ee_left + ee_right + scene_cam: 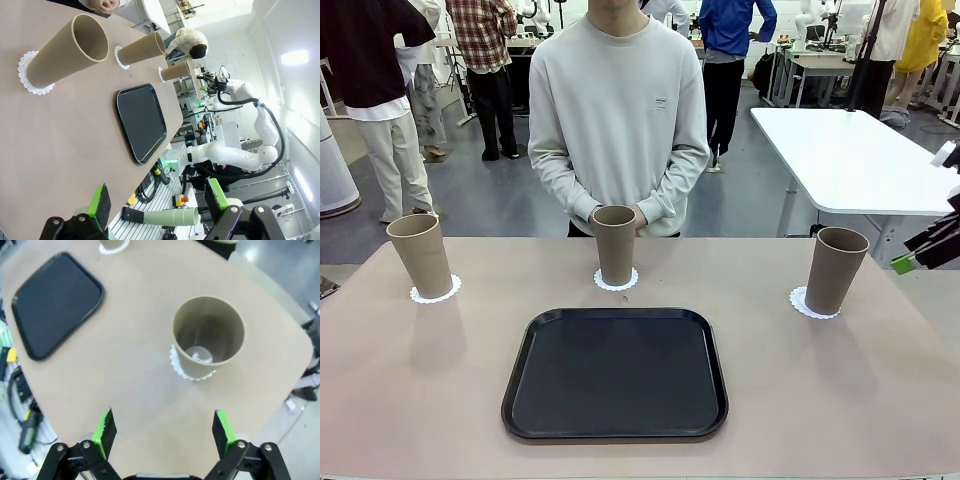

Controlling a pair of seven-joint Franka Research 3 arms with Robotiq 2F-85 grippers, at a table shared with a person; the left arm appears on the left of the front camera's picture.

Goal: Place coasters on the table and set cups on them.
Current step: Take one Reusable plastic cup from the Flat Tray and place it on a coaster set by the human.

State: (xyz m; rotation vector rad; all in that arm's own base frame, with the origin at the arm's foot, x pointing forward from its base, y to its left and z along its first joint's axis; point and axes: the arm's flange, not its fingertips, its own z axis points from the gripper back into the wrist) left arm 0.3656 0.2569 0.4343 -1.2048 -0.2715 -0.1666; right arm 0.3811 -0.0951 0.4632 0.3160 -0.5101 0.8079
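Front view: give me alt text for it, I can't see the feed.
Three tan cups each stand upright on a white coaster along the table: left, middle, right. An empty black tray lies nearer the robot; a person stands behind the middle cup.

Tan counter [420,400], rounded corners. Black tray [616,373] lies near the front middle. Three white doilies [435,292] spread along the far side, a cup [420,255] standing on each.

Three cups stand in a row across the far half of the table [420,400], each upright on its own coaster: the left cup [420,255] on the left coaster [435,293], the middle cup [615,244] on the middle coaster [616,282], the right cup [836,269] on the right coaster [805,303]. The tray [615,373] lies nearer the robot's side, in front of the middle cup. A person [618,115] stands behind the middle cup at the far edge.
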